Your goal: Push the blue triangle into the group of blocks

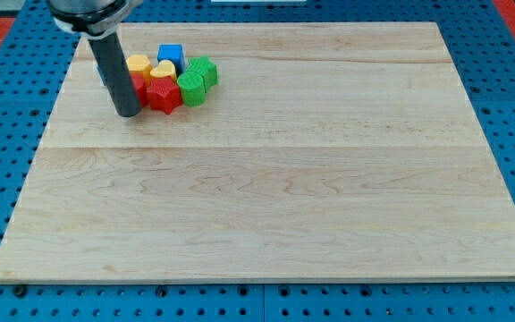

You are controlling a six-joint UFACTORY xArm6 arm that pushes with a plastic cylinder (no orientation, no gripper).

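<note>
My tip (128, 114) rests on the board (266, 188) at the far left, holding nothing, touching the cluster's left edge. A blue sliver (103, 75) shows behind the rod; whether it's the blue triangle, I cannot tell. Right: red block (163, 94), yellow blocks (139, 64), blue cube (171, 55), green blocks (197, 80).

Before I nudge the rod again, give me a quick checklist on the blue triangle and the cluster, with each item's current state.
1. My tip visible on the board: ok, at the cluster's left edge.
2. Blue triangle located: cannot tell; only a sliver of blue shows behind the rod.
3. Cluster compact: ok; blue cube, yellow blocks, red blocks and green blocks sit bunched together.
4. Tip clear of the red blocks: cannot tell; the rod overlaps the left red one.
5. Blocks away from the wooden board edge: ok.
</note>
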